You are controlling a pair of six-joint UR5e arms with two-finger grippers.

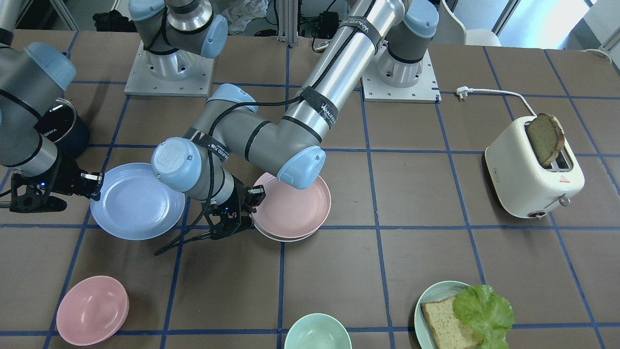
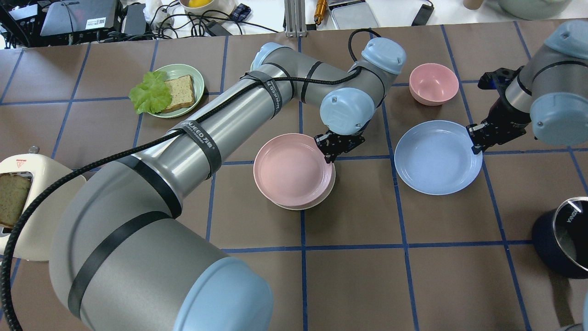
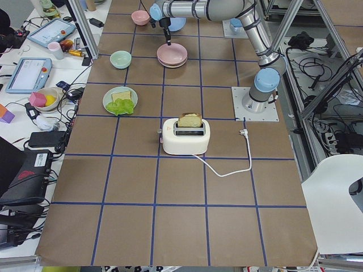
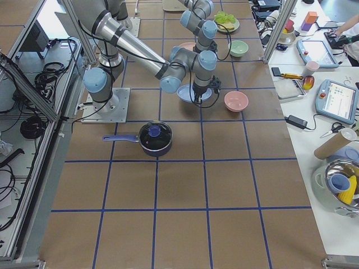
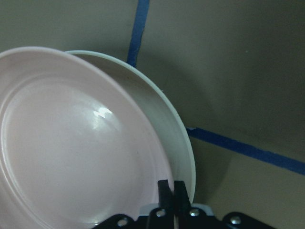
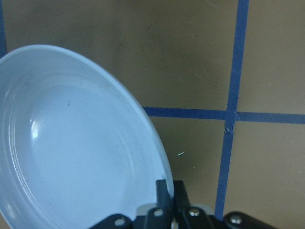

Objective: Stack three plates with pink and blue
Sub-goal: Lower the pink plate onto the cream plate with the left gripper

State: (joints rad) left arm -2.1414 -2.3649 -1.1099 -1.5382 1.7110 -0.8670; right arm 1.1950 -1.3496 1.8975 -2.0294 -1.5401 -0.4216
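While the left hand (image 5: 172,183) pinches the rim of the pink plate (image 2: 291,170) with its fingers drawn nearly together, that plate lies on top of the cream plate (image 5: 169,129). It sits slightly off centre, so a crescent of the cream rim shows along one side. This pair is near the middle of the tabletop (image 2: 367,276). The left arm reaches across from the robot's left, and its wrist hangs over the far edge of the stack in the overhead view.

The right hand (image 6: 170,183) is likewise narrowed onto a rim, gripping the edge of the blue plate (image 2: 436,158) on the side towards the robot's right. The blue plate is to the right of the stacked pair and apart from it, with bare tabletop between them. It is raised off the tabletop.

A pink bowl (image 2: 433,83) stands just beyond the blue plate, on the side away from the robot. A mint bowl (image 1: 317,332) sits at the operators' edge. On the robot's left, a pale teal plate (image 2: 197,82) carries bread and lettuce, and a white toaster (image 1: 528,179) has a slice standing in its slot. A dark blue saucepan (image 4: 155,138) with a lid sits near the right arm.
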